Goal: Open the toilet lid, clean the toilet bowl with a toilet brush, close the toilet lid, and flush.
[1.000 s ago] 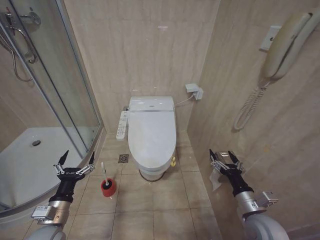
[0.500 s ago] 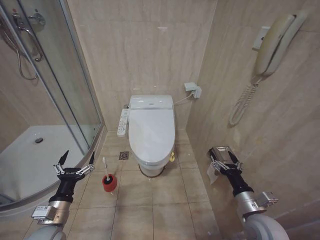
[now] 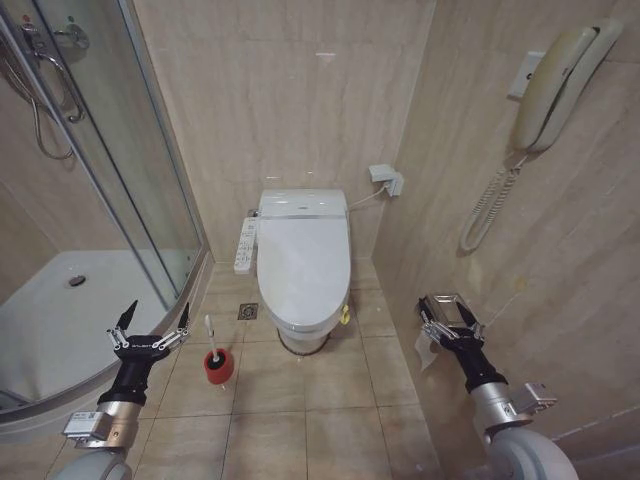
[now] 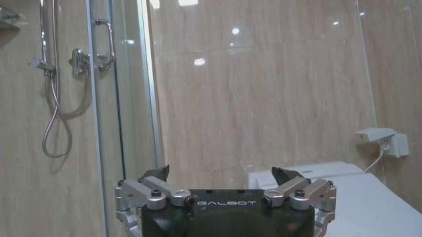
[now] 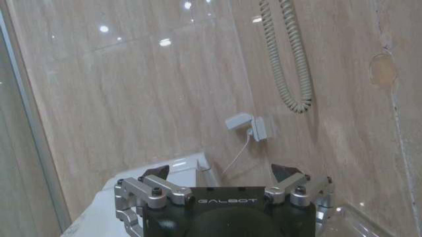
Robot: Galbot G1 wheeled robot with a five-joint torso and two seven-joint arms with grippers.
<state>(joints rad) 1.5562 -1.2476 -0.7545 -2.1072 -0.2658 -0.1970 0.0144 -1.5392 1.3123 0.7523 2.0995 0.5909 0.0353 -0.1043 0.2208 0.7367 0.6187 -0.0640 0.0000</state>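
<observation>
Glossy white lid (image 3: 303,265) down on one bowl (image 3: 303,344) mid-frame; one brush (image 3: 209,333) (red cup); left gripper (image 3: 150,318) and right gripper (image 3: 452,312) both spread, lower corners

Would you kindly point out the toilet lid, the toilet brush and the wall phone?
toilet lid (image 3: 303,265): head view, middle of the closed cover.
toilet brush (image 3: 209,329): head view, white handle above the red holder.
wall phone (image 3: 556,75): head view, handset body.

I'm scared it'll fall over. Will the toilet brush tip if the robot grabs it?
Probably a bit. The toilet brush has a thin handle leaning out of a small red cup holder, so the cup might tip or lift along. It looks light, and the smooth floor tiles could let it slide.
</observation>
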